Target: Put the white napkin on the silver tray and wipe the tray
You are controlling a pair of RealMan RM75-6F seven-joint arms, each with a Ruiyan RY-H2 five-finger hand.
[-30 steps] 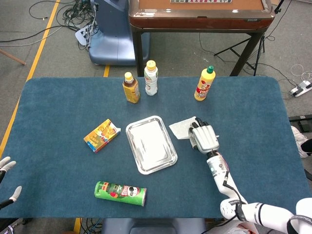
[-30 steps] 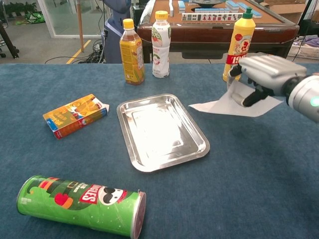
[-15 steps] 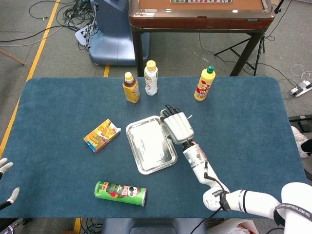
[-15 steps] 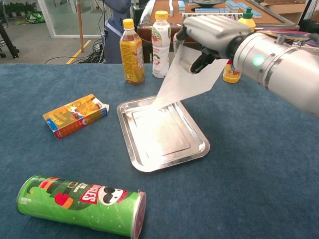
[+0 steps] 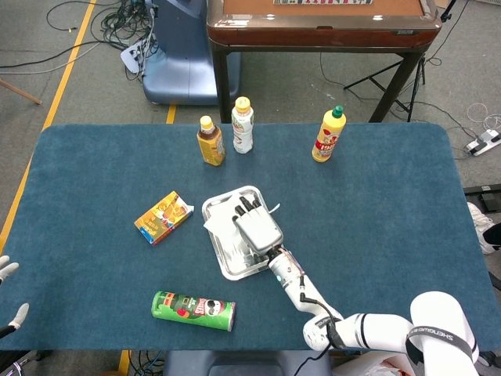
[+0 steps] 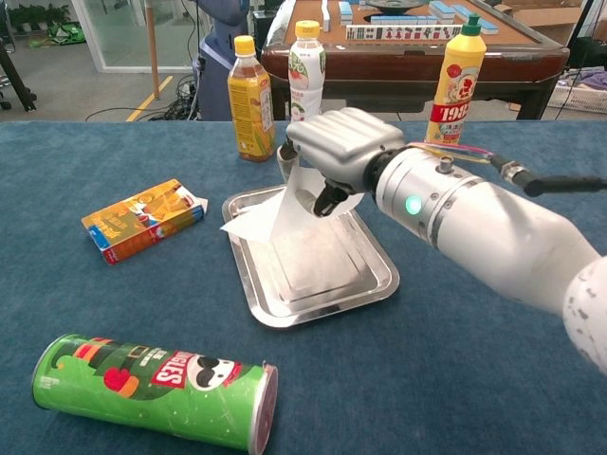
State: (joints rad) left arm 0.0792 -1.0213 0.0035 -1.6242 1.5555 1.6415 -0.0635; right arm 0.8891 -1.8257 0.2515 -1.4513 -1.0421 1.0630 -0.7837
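Right hand: the right hand [image 6: 343, 150] is above the tray, fingers curled around the top of the napkin, which it grips; in the head view the hand [image 5: 257, 226] covers the tray's middle.
Left hand: only the fingertips of the left hand [image 5: 9, 294] show at the lower left edge of the head view, spread apart with nothing between them, above the table's left front corner.
Napkin: the white napkin [image 6: 285, 227] hangs from the right hand and drapes down onto the tray; its lower part lies on the tray floor, and one corner sticks out over the tray's left rim.
Tray: the silver tray [image 6: 376, 275] lies flat near the middle of the table [image 6: 474, 360], long side running away from the robot.
Can: a green can [image 6: 152, 389] lies on its side near the front edge, well apart from the tray.
Box: an orange box [image 6: 142, 220] lies left of the tray, near it but not touching.
Bottles: a tea bottle [image 6: 250, 100] and a white bottle [image 6: 305, 85] stand side by side behind the tray; a yellow bottle [image 6: 454, 83] stands further right.
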